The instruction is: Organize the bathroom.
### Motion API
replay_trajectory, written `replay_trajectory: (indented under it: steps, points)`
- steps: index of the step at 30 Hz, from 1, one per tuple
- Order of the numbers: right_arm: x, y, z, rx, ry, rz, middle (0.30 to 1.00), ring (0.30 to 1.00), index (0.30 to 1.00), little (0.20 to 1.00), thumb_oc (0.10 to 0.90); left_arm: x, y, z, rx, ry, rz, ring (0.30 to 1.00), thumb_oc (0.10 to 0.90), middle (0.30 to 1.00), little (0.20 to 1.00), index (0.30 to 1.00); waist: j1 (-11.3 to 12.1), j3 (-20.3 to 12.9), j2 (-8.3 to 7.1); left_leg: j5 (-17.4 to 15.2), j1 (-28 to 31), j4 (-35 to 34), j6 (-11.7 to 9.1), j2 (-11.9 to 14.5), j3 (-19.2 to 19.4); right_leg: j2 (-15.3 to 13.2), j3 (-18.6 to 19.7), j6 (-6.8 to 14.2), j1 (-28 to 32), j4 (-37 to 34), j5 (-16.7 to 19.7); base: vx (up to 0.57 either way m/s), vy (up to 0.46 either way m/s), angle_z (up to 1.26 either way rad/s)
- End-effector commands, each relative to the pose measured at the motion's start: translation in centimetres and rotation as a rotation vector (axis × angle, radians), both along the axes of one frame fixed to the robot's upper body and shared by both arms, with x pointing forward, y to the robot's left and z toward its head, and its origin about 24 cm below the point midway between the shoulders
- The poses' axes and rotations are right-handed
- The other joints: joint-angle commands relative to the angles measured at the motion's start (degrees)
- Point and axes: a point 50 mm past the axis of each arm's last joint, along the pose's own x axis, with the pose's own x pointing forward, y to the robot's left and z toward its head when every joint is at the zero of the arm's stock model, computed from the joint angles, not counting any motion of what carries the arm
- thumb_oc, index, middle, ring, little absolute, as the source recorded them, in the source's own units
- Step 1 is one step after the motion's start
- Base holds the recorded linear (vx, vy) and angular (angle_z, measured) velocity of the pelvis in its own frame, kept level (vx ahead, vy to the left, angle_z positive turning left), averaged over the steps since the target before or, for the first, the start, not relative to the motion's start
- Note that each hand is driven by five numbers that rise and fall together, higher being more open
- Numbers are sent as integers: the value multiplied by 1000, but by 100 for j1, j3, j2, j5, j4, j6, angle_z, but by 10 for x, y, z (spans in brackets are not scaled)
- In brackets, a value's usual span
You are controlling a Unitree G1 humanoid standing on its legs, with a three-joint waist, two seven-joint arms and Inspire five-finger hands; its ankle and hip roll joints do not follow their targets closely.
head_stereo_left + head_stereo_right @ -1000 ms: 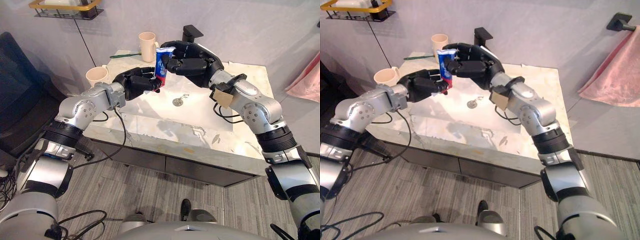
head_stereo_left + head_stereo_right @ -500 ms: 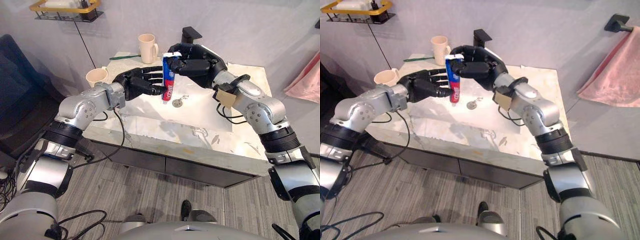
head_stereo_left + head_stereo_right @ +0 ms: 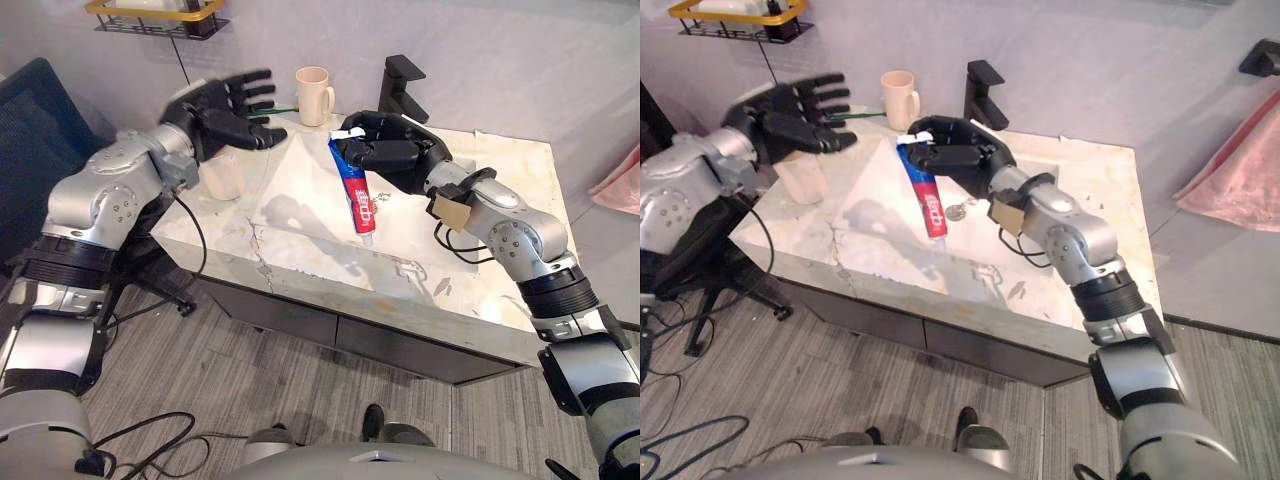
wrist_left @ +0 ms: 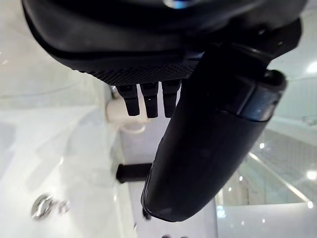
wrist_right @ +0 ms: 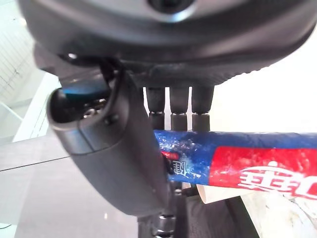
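The right hand [image 3: 392,152] pinches the crimped upper end of a toothpaste tube [image 3: 354,196] between thumb and curled fingers [image 5: 179,102]. The tube is a flattened plastic form, blue at the held end and red toward the cap, with white lettering along the red band that cannot be made out; it hangs slanted below the fingers, over the basin of a marble-patterned washstand [image 3: 500,290]. Its glossy skin shows fine speckled highlights in the right wrist view. The left hand [image 3: 222,108] is raised with fingers spread and straight, holding nothing, well apart from the tube. Beneath its fingers stands a cream cup [image 3: 222,178], matte and cylindrical. Beyond the fingertips of both hands stand a second cream mug [image 3: 314,96], a green toothbrush [image 3: 858,115] lying flat, and an angular matte-black faucet [image 3: 403,87]. A metal drain [image 3: 956,212] sits in the basin, near the tube's lower end.
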Motion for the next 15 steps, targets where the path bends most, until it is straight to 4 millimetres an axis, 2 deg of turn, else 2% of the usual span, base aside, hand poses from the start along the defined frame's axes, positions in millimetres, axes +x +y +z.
replay_trajectory:
  steps: [1, 2, 3, 4, 7, 11, 12, 15]
  points:
    - [-7, -11, 45, 133, -192, 18, 300, 300, 300, 300, 400, -16, 20, 64, -26, -364, 121, 900, 800, 900, 900, 900, 93, -1112, 210, 207, -357, -109, 58, 22, 268, -174, -180, 457, 112, 699, -1163, 0, 0, 0]
    - [-7, -16, 47, 137, -192, 8, 300, 300, 300, 300, 400, -25, 34, 80, -45, -442, 208, 900, 800, 900, 900, 900, 128, -1143, 216, 191, -359, -107, 59, 18, 250, -176, -193, 441, 113, 696, -1179, 21, 6, 4]
    - [-7, -17, 47, 138, -192, 7, 300, 300, 300, 300, 400, -27, 37, 83, -52, -455, 230, 900, 800, 900, 900, 900, 132, -1149, 217, 188, -358, -107, 60, 17, 245, -177, -197, 439, 116, 694, -1181, 20, 8, 4]
    - [-7, -20, 47, 141, -193, 0, 300, 300, 300, 300, 400, -32, 48, 91, -69, -489, 310, 900, 800, 900, 900, 900, 162, -1165, 225, 180, -362, -107, 61, 12, 234, -180, -219, 427, 122, 693, -1194, 11, 5, 6]
    - [-7, -22, 48, 141, -201, -9, 300, 300, 300, 300, 400, -40, 69, 99, -110, -515, 454, 900, 800, 900, 900, 900, 207, -1181, 228, 166, -365, -116, 65, 3, 208, -189, -251, 418, 134, 674, -1201, 2, 6, 9]
    - [-9, -25, 50, 143, -223, -27, 300, 300, 300, 300, 400, -51, 103, 98, -169, -481, 617, 900, 800, 900, 900, 900, 291, -1204, 225, 159, -388, -140, 74, -3, 176, -201, -324, 410, 138, 625, -1193, -13, 0, 4]
    - [-9, -25, 50, 143, -223, -27, 300, 300, 300, 300, 400, -51, 103, 98, -169, -481, 617, 900, 800, 900, 900, 900, 291, -1204, 225, 159, -388, -140, 74, -3, 176, -201, -324, 410, 138, 625, -1193, -15, 1, 5]
    - [-11, -27, 52, 130, -263, -53, 300, 300, 300, 300, 400, -57, 125, 85, -214, -410, 704, 900, 800, 900, 900, 900, 340, -1193, 222, 157, -413, -150, 80, -8, 145, -207, -377, 404, 136, 605, -1194, -29, -2, 10]
